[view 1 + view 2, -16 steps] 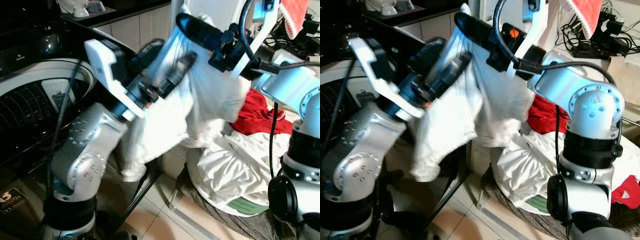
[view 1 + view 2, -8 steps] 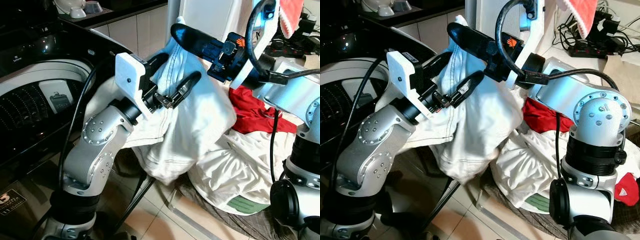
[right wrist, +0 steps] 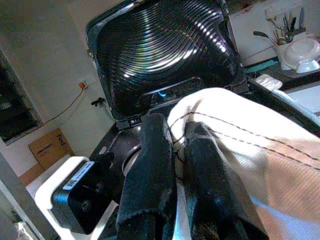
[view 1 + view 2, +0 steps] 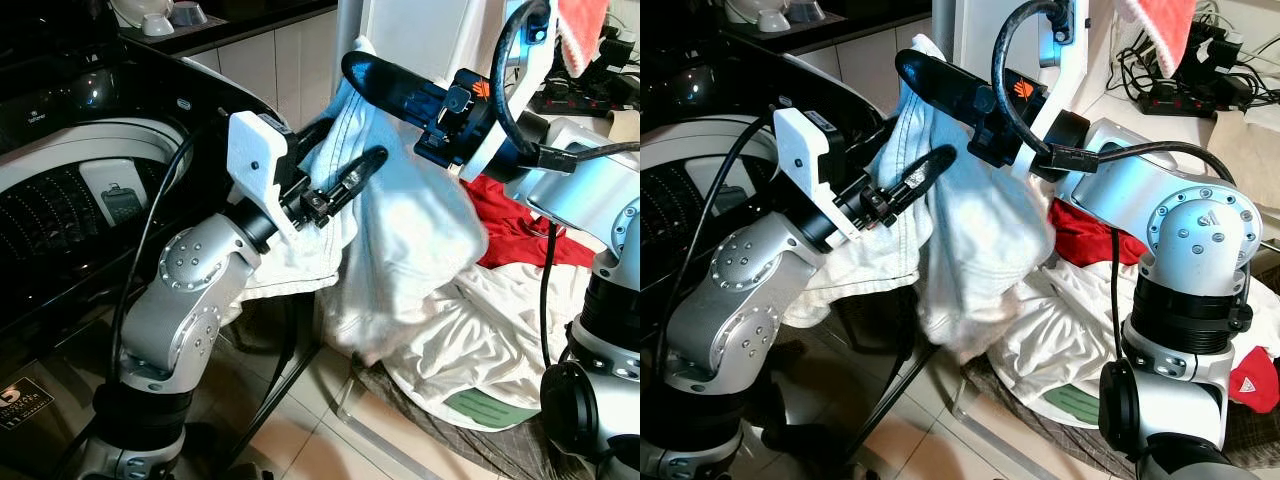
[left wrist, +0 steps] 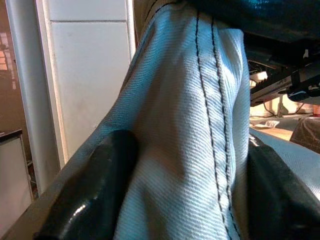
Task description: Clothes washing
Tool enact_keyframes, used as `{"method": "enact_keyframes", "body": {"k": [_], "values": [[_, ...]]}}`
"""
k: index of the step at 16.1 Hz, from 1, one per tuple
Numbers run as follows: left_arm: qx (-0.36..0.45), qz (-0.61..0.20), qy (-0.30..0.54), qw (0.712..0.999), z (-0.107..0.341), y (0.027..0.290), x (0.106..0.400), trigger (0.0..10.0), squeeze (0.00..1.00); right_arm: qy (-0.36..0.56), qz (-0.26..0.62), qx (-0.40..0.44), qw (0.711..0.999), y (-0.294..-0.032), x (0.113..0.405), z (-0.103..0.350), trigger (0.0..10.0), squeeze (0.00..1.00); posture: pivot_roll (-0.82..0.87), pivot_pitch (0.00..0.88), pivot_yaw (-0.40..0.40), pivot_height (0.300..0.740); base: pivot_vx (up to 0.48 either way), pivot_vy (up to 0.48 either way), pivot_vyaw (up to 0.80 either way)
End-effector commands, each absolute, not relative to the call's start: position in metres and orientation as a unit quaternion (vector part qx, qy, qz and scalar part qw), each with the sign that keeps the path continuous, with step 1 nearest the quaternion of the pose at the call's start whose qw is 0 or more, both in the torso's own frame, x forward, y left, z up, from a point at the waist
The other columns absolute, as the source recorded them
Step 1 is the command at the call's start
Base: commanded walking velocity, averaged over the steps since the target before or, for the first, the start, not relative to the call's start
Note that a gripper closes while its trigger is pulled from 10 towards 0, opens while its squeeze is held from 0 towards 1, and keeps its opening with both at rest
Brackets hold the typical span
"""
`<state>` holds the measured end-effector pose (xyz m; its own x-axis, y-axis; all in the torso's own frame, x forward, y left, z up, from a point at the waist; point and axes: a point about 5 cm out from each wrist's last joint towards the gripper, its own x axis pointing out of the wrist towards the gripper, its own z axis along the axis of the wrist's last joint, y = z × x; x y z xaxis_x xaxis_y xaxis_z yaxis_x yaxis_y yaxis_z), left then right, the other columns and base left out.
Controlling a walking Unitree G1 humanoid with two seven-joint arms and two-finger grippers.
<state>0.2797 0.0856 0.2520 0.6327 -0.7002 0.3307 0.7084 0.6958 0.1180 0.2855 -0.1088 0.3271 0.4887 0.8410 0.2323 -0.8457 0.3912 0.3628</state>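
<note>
A white garment [image 4: 400, 240] of twilled cloth with dark double stitching along its seams hangs in the air between the two arms, its bulk drooping in soft folds toward the floor. The left gripper [image 4: 335, 180] has its black fingers [image 5: 95, 185] on either side of a seamed fold, the cloth bulging between them, but it is not clamped on the garment. The right gripper [image 4: 940, 80] holds the top edge from above; in the right wrist view its two fingers [image 3: 150, 170] lie close together with the stitched cloth pinched at their side. Below and behind the hanging cloth, a laundry basket [image 4: 420, 430] on the tiled floor holds a heap of white clothes [image 4: 480, 330] with a red garment [image 4: 515, 225] on top. To the robot's left stands the top-loading washing machine [image 4: 60, 190], its lid [image 3: 160, 50] raised and its ribbed drum dark inside. Farther back, bowls [image 4: 165, 15] sit on a dark counter.
</note>
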Motion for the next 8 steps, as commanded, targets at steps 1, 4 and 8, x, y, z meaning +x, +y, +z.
{"method": "enact_keyframes", "body": {"k": [1,4,8], "values": [[-0.006,-0.381,-0.16,0.91,0.2457,0.0897,0.2829,0.0,0.0,-0.041,0.522,0.215,0.824,-0.1093,0.2752,0.3389,0.0,0.0,-0.03,0.0,-0.008,0.74,0.0,0.0,0.0],[-0.006,-0.388,-0.159,0.908,0.2457,0.0891,0.2824,0.0,0.0,-0.04,0.521,0.209,0.826,-0.1091,0.2744,0.3379,0.0,0.0,-0.03,0.0,-0.003,0.74,0.0,0.0,0.0],[-0.013,-0.382,-0.162,0.91,0.2481,0.0909,0.2847,0.0,0.0,-0.04,0.516,0.206,0.83,-0.1091,0.2746,0.3365,0.0,0.0,-0.03,0.0,0.001,0.74,0.0,0.0,0.0]]}}
